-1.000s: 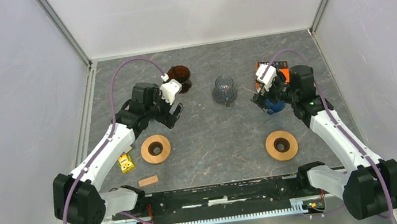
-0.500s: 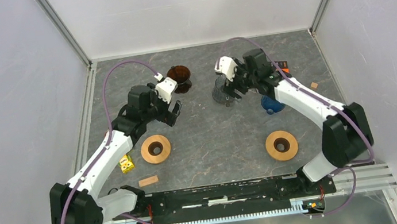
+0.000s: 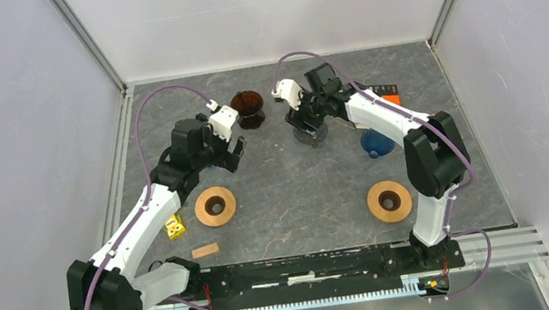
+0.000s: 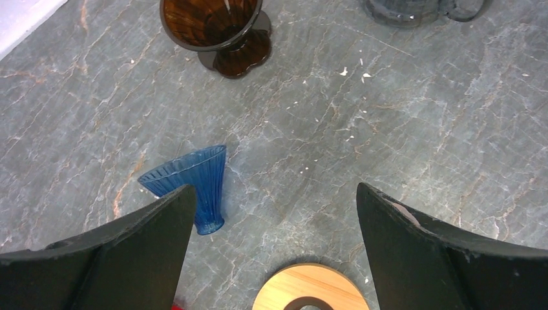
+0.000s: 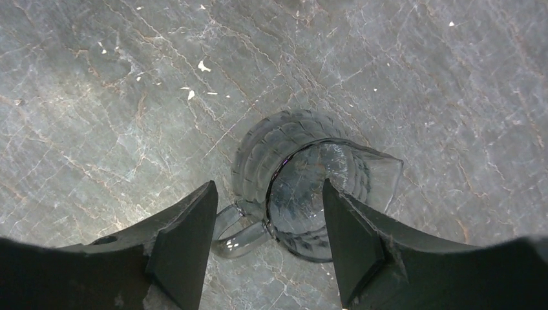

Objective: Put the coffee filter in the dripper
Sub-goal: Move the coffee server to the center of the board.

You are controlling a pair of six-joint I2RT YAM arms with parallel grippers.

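Right claw (image 5: 268,187) parted astride the clear jug (image 5: 304,187); left claw (image 4: 274,188) spread wide and holding nothing above the surface (image 3: 292,193).

Whether the right fingers (image 5: 187,245) touch the glass cannot be told, and one finger covers part of its rim. A blue fluted filter (image 3: 374,142) lies on its side, right of that jug and apart from it. A second blue filter (image 4: 190,184), hidden beneath the left arm from above, lies partly behind a left finger. The brown dripper (image 4: 216,26) and wooden ring (image 4: 310,290) are cropped by frame edges. An orange-and-black pack (image 3: 385,92) is half hidden behind the right arm.

Dripper (image 3: 313,135) behind left ring (image 3: 215,206), right ring (image 3: 389,201)
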